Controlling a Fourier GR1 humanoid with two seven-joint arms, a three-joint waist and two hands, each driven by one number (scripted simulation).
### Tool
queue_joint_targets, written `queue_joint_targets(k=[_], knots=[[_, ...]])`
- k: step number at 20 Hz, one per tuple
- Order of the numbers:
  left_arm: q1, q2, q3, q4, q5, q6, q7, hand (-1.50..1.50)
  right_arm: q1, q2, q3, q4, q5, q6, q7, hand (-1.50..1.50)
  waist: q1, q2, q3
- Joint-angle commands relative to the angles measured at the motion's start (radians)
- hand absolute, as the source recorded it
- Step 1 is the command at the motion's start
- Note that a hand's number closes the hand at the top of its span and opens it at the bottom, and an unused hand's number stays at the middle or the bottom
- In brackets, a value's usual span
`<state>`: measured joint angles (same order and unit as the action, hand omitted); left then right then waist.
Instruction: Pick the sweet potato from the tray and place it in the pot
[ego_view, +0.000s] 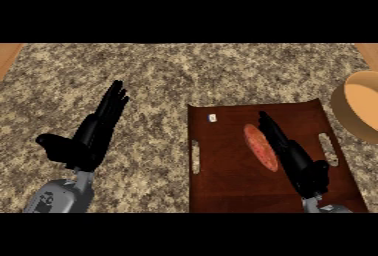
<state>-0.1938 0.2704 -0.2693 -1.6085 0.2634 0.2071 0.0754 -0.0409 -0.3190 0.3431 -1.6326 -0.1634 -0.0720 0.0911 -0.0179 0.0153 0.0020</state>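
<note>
Sweet potato (260, 146) on brown tray (221, 185), right edge hidden behind right hand (295, 160) with straight fingers, touching or not hard to tell, left hand (92, 137) open over counter (170, 70), pot (358, 107) cut off at right

Right hand (295, 157) is lying over the tray (221, 180), straight fingers (267, 125) just beside the sweet potato (258, 145). Left hand (92, 137) is resting open over the tabletop (162, 75); pot (358, 107) is sitting at the right edge.
</note>
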Motion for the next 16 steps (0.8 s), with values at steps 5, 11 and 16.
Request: queue_joint_targets(k=[5,11,16], knots=[[0.057,0.018,0.089,0.020,-0.046,0.080,-0.097,0.00,-0.158,-0.110,-0.275,-0.198,-0.124,0.153,-0.421,1.50,0.015,-0.035,0.005],[0.169,-0.026,0.072,0.001,-0.051,0.089,-0.187,0.00,-0.011,-0.173,-0.524,0.073,-0.060,0.097,-0.754,-1.50,0.017,-0.014,0.002],[0.160,-0.064,0.081,0.082,-0.069,0.094,-0.249,0.00,0.058,-0.137,-0.525,0.120,-0.075,0.244,-1.060,-1.50,0.014,-0.014,-0.001]])
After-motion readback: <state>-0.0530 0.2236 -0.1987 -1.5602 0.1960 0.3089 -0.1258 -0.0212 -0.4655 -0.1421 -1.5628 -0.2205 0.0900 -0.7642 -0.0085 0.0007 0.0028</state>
